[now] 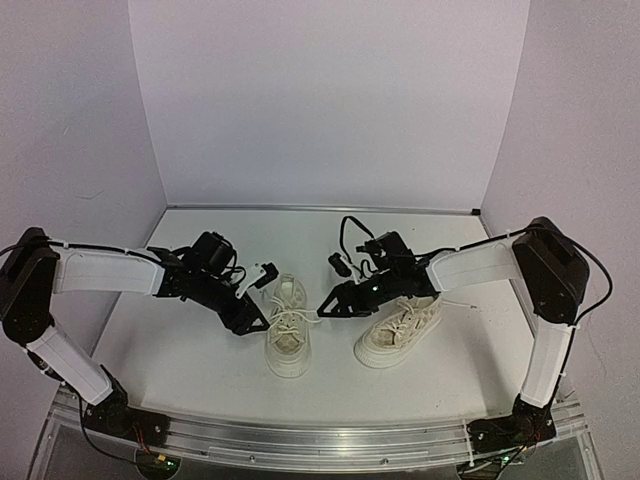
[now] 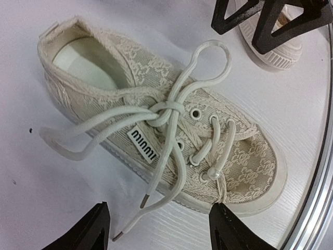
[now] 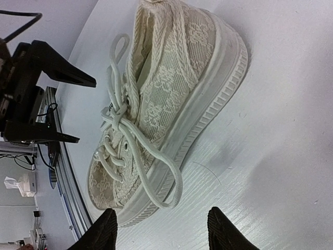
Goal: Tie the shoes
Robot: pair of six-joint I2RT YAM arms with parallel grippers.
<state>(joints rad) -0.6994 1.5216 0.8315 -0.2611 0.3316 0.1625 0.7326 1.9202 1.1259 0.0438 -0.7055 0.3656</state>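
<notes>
Two cream shoes stand side by side on the white table. The left shoe (image 1: 288, 335) carries a tied bow of white laces (image 2: 169, 109), with one loop (image 2: 208, 57) on the side toward the other shoe and the two loose ends (image 2: 145, 200) trailing onto the table. My left gripper (image 1: 255, 318) hovers open just left of it, with nothing between its fingers (image 2: 229, 229). My right gripper (image 1: 330, 305) is open and empty between the shoes, facing the same shoe (image 3: 171, 104). The right shoe (image 1: 400, 330) lies under the right arm, with one lace strand trailing to the right.
White walls close in the table at the back and both sides. An aluminium rail (image 1: 320, 435) runs along the near edge, close to the shoes' toes. The right gripper's black fingers (image 2: 270, 21) appear at the top of the left wrist view.
</notes>
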